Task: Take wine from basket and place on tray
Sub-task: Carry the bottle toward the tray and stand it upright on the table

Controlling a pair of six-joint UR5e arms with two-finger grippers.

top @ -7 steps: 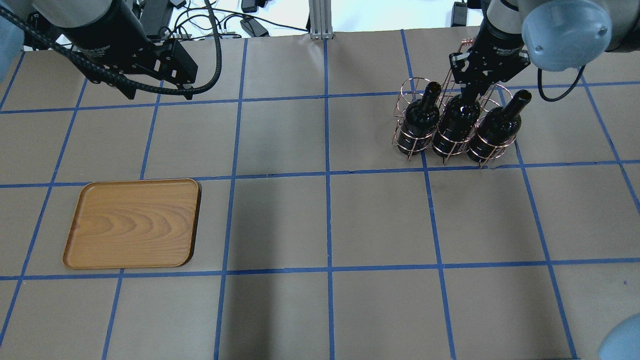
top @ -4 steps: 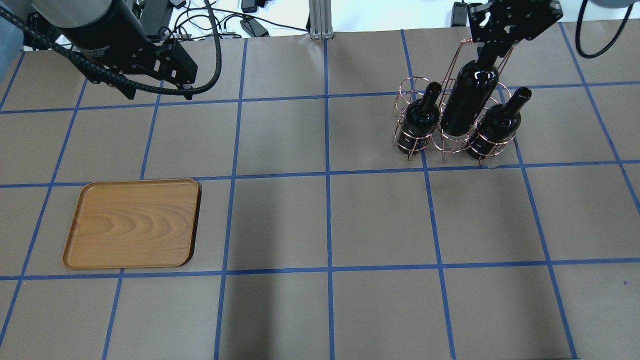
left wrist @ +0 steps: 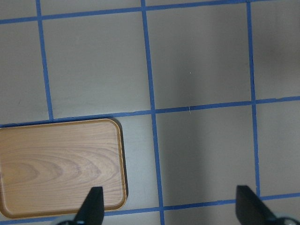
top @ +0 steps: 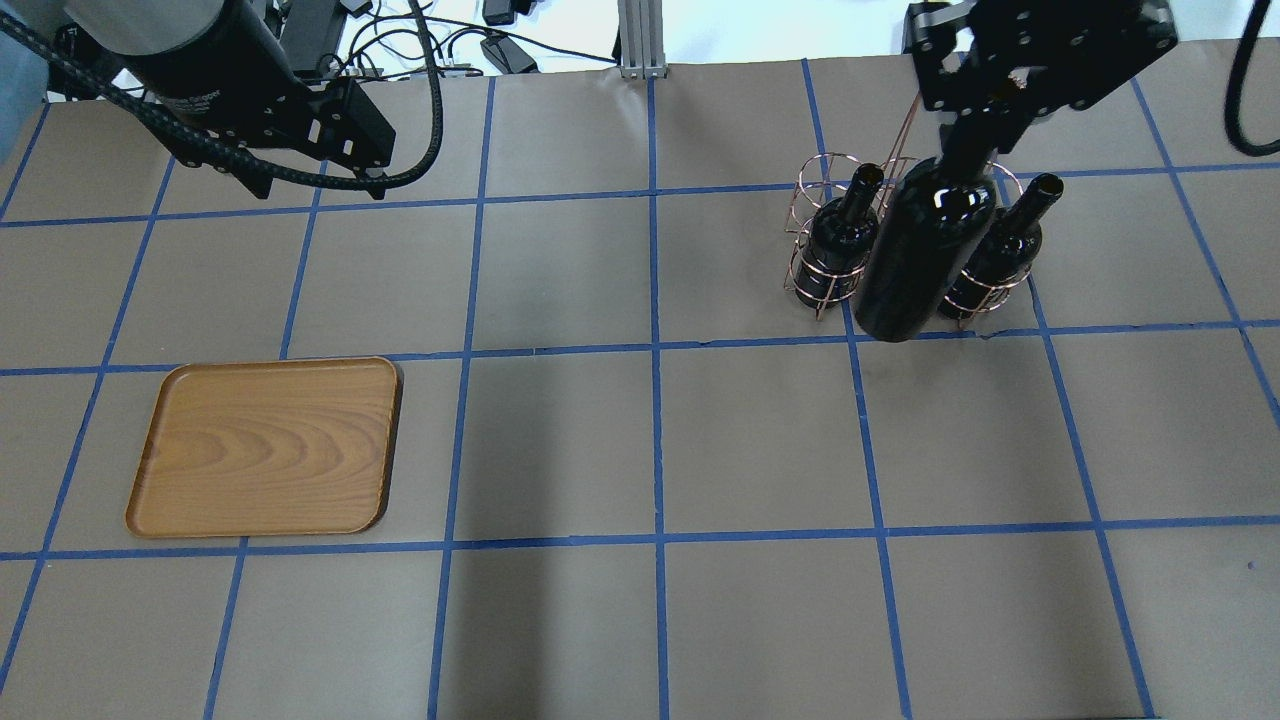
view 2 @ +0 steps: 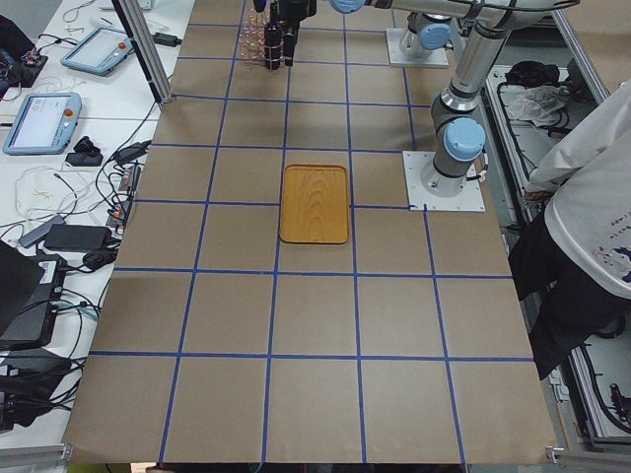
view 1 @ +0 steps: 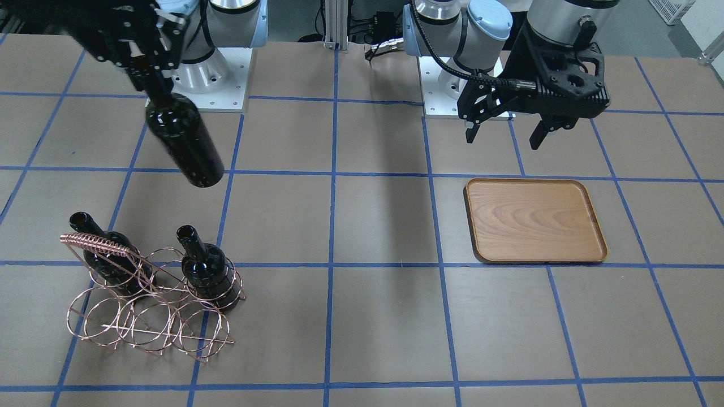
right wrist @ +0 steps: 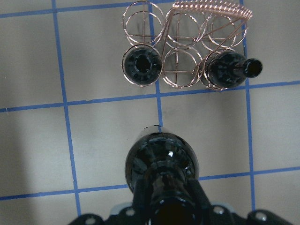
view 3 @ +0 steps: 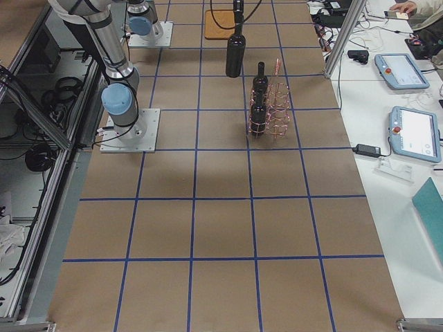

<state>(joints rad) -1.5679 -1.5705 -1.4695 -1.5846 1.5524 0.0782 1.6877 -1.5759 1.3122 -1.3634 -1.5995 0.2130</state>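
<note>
My right gripper (view 1: 148,70) is shut on the neck of a near-black wine bottle (view 1: 184,141) and holds it in the air, clear of the copper wire basket (view 1: 147,322). The bottle also shows in the overhead view (top: 925,260) and in the right wrist view (right wrist: 161,161). Two more bottles (view 1: 107,263) (view 1: 206,274) stand in the basket's rings (right wrist: 180,70). The wooden tray (top: 265,445) lies flat and bare on the other side of the table. My left gripper (view 1: 503,135) is open and empty, raised near the tray (left wrist: 56,164).
The table is covered in brown paper with a blue tape grid. Both arm bases (view 1: 209,73) stand at the robot's edge. Cables and a metal post (top: 635,40) are at the far edge. A person (view 2: 592,197) stands beside the table in the exterior left view.
My right gripper has lifted the middle bottle up out of the basket and drawn it toward the robot's side. The left arm has not moved.
</note>
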